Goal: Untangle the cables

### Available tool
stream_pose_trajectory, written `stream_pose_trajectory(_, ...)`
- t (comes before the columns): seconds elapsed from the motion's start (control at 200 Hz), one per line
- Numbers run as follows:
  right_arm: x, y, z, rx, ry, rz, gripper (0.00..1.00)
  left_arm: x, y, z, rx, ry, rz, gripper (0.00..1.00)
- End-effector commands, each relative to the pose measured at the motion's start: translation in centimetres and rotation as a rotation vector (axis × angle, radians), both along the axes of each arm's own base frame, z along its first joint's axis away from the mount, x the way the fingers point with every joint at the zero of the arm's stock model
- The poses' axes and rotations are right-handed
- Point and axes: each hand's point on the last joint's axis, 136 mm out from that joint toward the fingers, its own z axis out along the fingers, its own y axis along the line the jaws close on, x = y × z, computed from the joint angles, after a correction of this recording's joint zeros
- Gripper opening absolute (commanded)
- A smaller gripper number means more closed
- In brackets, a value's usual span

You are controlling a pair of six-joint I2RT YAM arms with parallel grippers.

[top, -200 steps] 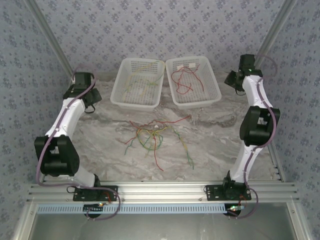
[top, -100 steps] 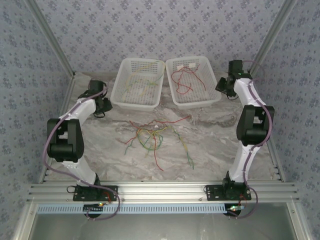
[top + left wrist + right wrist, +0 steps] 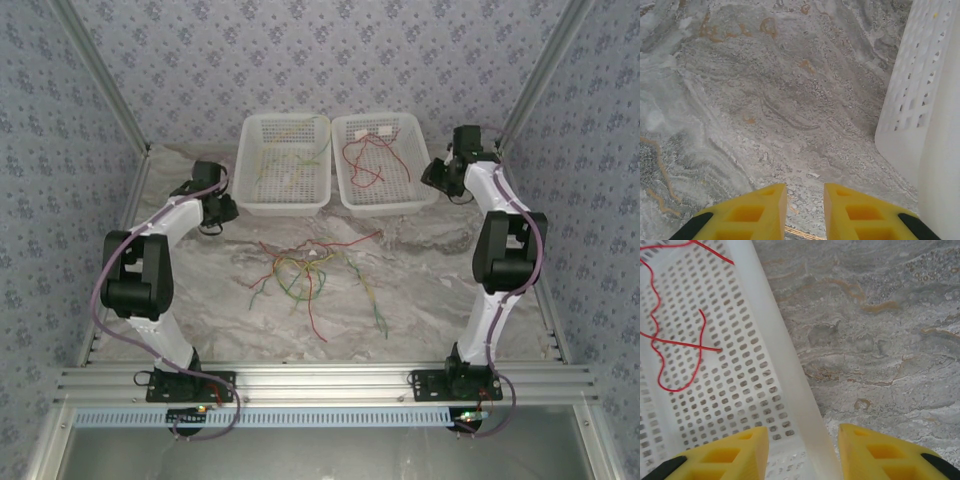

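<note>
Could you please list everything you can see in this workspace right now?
tangled cables: several in one bunch, red, green, yellow and orange, mid-table in front of the baskets.
left basket: one, white, far side of the table, holding green and yellow wires.
right basket: one, white, beside the left one, holding red wires.
table: one, grey marble pattern.
left gripper: one, yellow fingers, narrowly open over bare table left of the left basket.
right gripper: one, yellow fingers, open above the right basket's right-hand rim.
</note>
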Motion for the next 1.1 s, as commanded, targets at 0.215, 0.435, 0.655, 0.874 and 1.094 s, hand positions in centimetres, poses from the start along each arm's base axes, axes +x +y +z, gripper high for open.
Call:
stream_pose_trajectory(0.215, 0.8, 0.8, 1.7, 0.042, -0.052, 0.046, 0.43, 1.0, -1.5, 1.0, -0.082, -0.055, -0.009, 0.27)
stream_pose_trajectory(0.435, 1.4, 2.4, 1.0, 0.068, -0.046, 0.069, 0.42, 0.4, -1.9, 0.0, -0.052, -0.030, -0.010, 0.25)
stream_pose_trajectory(0.655, 0.7, 1.7, 3.2, 0.026, -0.064, 0.034, 0.45, -1.1, 2.5, 2.4, 0.109, -0.072, 0.109, 0.42)
stream_pose_trajectory(0.874, -1.2, -0.8, 6.5, -0.105, -0.077, -0.046, 0.53, -3.7, 8.1, 6.2, 0.211, -0.124, 0.244, 0.56)
stream_pose_trajectory(1.094, -5.5, 3.7, 12.3, -0.136, -0.269, 0.026, 0.53, -7.2, 3.7, 10.8, 0.241, -0.224, 0.100, 0.58)
